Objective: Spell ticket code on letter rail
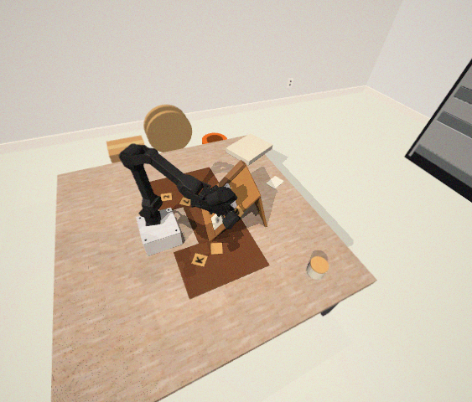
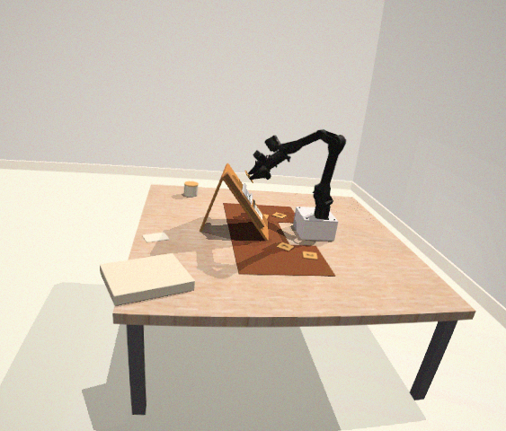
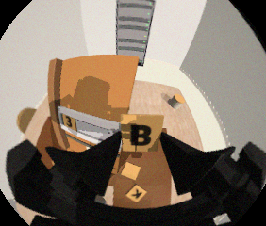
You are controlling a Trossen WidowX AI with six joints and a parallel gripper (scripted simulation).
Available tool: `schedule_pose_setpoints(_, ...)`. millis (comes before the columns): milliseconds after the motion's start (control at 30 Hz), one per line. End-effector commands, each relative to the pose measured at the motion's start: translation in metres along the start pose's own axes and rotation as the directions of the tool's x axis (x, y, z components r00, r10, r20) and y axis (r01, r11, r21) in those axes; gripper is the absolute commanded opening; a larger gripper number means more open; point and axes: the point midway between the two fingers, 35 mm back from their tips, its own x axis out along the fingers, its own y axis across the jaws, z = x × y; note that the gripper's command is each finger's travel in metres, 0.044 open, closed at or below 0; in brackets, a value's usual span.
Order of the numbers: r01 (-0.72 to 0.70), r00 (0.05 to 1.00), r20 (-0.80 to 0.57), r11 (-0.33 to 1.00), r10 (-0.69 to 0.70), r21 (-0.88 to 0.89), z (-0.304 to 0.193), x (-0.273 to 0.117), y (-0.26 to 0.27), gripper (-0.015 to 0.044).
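My gripper (image 3: 141, 135) is shut on an orange letter tile marked B (image 3: 141, 134). I hold it in the air by the far end of the slanted orange board (image 1: 236, 193), seen also in the exterior view (image 2: 243, 201), with the gripper (image 2: 253, 175) near the board's upper part. The grey letter rail (image 3: 88, 127) lies on the board just left of the tile. On the brown mat (image 1: 218, 236) lie a K tile (image 1: 199, 260), a blank-faced tile (image 1: 216, 248), a tile marked 2 (image 1: 166, 197) and another tile (image 1: 185, 201). A small white ticket (image 1: 276, 182) lies beyond the board; its print is too small to read.
A cream flat box (image 1: 249, 148) overhangs the table's far edge. A small jar with an orange lid (image 1: 317, 265) stands near the right edge. The arm's grey base (image 1: 159, 234) stands left of the mat. A round wooden disc, a cardboard box and an orange bowl sit behind the table.
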Motion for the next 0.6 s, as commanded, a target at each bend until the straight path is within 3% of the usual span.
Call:
schedule_pose_setpoints(0, 0.008, 1.000, -0.005, 0.998, -0.008, 0.059, -0.018, -0.002, -0.014, 0.0000)
schedule_pose_setpoints(400, 0.054, 0.998, 0.002, 0.980, -0.056, 0.190, -0.057, -0.017, -0.051, 0.0000)
schedule_pose_setpoints(567, 0.054, 0.998, 0.002, 0.980, -0.055, 0.190, -0.057, -0.005, -0.053, 0.0000)
